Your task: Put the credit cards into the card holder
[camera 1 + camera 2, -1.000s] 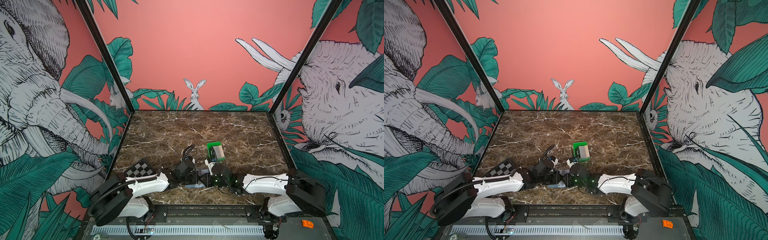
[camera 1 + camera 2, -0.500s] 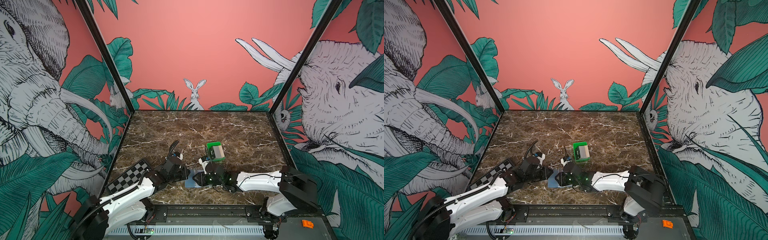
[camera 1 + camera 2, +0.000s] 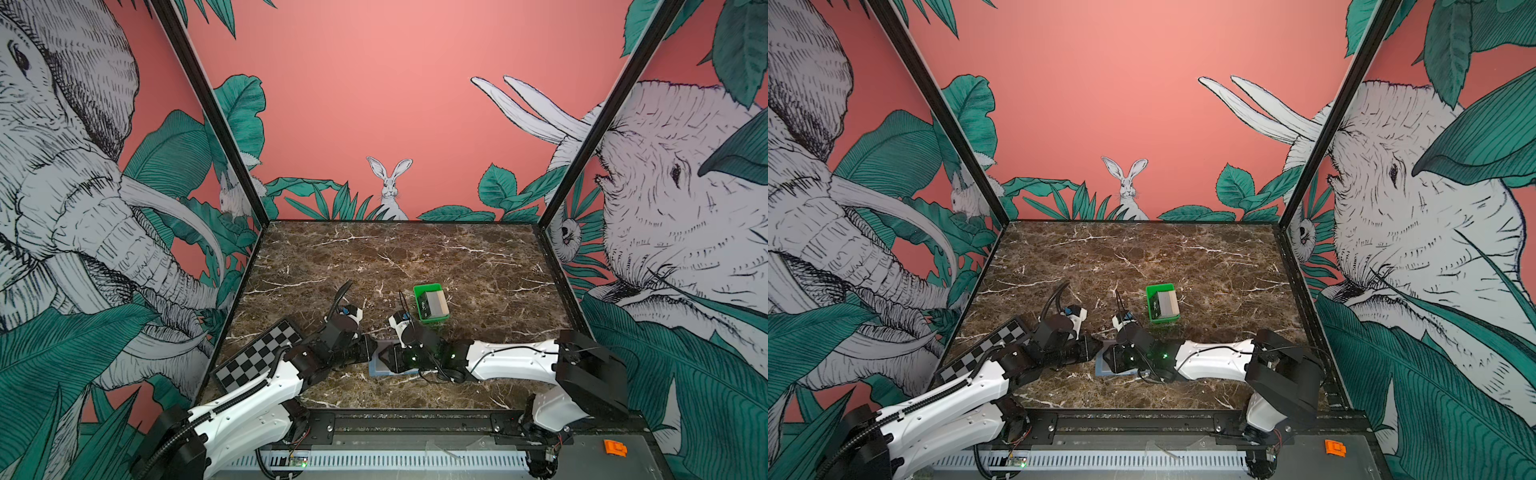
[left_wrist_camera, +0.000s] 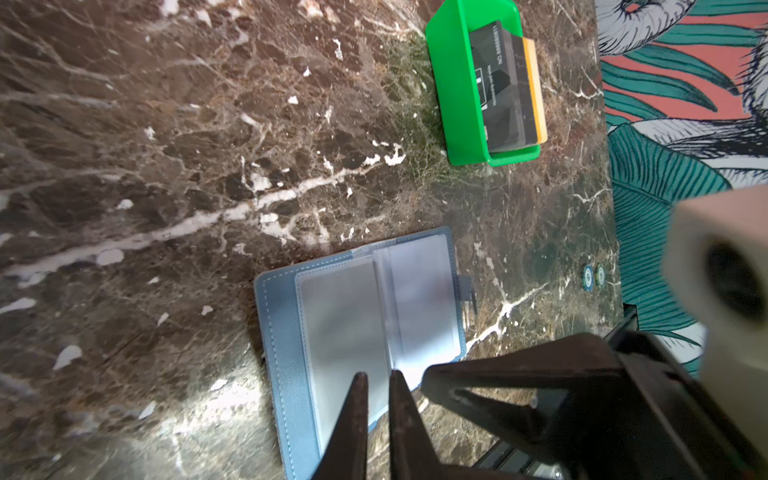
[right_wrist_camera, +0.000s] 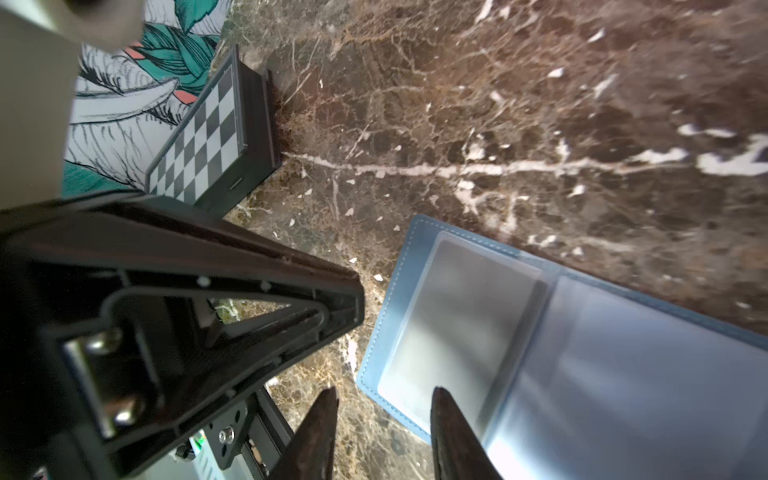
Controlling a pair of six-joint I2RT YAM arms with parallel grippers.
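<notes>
Slate-blue folding card holder (image 4: 282, 332) laid open; left gripper (image 4: 378, 380) jaws nearly together, right gripper (image 5: 384, 392) jaws apart.

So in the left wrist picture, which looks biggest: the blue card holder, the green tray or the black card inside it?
1. card holder, lying open; nearness to the camera flatters it
2. green tray
3. black card, smallest, inside the tray
</notes>
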